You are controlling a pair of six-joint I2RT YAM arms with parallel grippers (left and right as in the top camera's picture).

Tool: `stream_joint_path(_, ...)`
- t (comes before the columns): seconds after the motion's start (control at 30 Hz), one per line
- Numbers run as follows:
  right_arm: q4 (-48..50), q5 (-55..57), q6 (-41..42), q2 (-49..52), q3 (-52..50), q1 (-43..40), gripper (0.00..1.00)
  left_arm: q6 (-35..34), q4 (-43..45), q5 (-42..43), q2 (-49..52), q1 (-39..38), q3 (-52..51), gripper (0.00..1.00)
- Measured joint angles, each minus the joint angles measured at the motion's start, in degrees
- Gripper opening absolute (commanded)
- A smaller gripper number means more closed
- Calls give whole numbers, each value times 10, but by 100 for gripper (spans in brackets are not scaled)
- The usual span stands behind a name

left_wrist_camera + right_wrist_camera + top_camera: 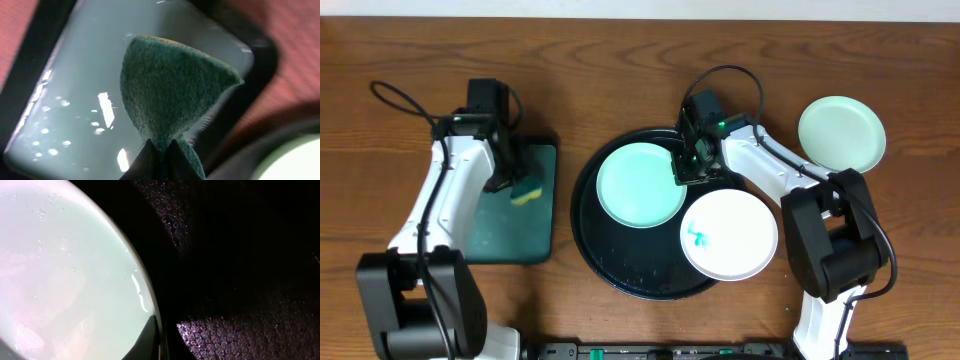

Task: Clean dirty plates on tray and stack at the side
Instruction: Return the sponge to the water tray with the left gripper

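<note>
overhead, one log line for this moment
left fingers: shut on sponge | right fingers: at mint plate rim, grip unclear | white plate: smeared, on round tray | second mint plate: off tray

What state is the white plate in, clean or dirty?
Dirty: the white plate shows a teal smear left of its centre.

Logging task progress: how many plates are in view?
3. One mint-green plate on the round black tray; a white plate with a teal smear overlaps the tray's right rim; a second mint-green plate sits on the table, upper right. None looks hidden.
</note>
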Motion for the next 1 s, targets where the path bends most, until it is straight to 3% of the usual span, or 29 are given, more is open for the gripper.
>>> stream_joint_path(0.23,0,0,0,0,0,0,1,0,5,-10,103,14,-8,8)
stream_joint_path(0.27,0,0,0,0,0,0,1,0,6,-10,111,14,-9,12)
stream_joint_path(0.33,0,0,0,0,0,0,2,3,7,-10,115,14,-9,33)
stream_joint_path(0.4,0,0,0,0,0,0,1,1,9,-10,115,14,-9,46)
stream_joint_path(0.53,0,0,0,0,0,0,1,1,7,-4,108,14,-9,50)
stream_joint_path(0.63,1,0,0,0,0,0,1,4,0,13,79,14,-10,57)
stream_joint_path(0.73,1,0,0,0,0,0,2,9,-19,28,20,14,-12,77)
stream_joint_path(1.0,5,-11,2,-1,-2,-4,2,4,-84,67,-155,10,-12,79)
